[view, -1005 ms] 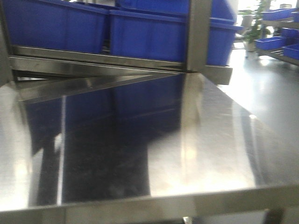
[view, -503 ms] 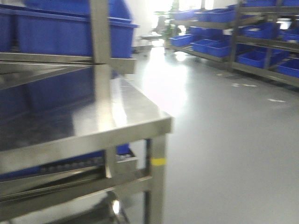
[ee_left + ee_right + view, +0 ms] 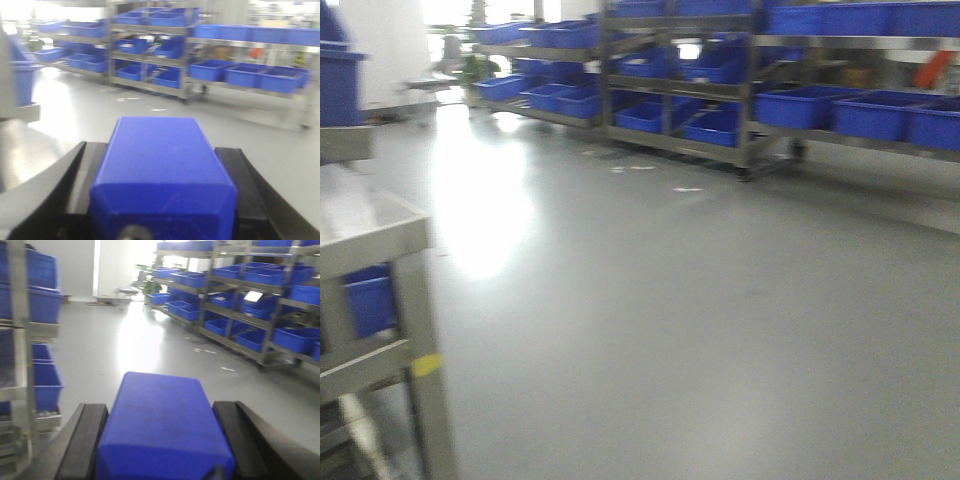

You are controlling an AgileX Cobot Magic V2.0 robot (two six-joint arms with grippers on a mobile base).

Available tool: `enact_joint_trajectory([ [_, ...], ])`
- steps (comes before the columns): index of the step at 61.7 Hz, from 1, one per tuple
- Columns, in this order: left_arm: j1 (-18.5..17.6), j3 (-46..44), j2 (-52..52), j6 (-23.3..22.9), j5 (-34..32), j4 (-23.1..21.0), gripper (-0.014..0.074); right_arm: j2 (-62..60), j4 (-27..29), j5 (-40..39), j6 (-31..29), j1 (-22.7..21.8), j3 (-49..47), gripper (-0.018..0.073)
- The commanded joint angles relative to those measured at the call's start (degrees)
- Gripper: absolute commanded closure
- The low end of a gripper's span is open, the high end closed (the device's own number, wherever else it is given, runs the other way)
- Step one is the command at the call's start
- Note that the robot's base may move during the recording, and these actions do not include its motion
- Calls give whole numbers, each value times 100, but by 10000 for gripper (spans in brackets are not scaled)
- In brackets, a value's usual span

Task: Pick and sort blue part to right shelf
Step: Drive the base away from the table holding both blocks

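Left wrist view: left fingers (image 3: pixel 60 200) pinch 1 blue part (image 3: pixel 162 170); right fingers (image 3: pixel 82 440) pinch another blue part (image 3: pixel 162 425). Transport step, I judge. Next you close on the right shelf (image 3: pixel 840 42), then release into a crate (image 3: pixel 790 105).

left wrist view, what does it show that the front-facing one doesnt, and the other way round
Only the left wrist view shows the blue part, held between the black jaws of the left gripper. Only the front-facing view shows the steel table leg with its yellow mark, and a single blue crate under the tabletop. Both show the grey floor and, across it, the steel rack loaded with open blue crates.
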Motion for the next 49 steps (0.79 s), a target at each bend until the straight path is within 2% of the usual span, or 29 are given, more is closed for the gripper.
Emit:
enact_joint_trajectory([
  [1,2,-153,62,3,-490,25,263,75,-82,-558,-55,-6,-156,370],
  [49,2,-153,62,3,-490,25,263,75,-82,-558,-55,-6,-156,370],
])
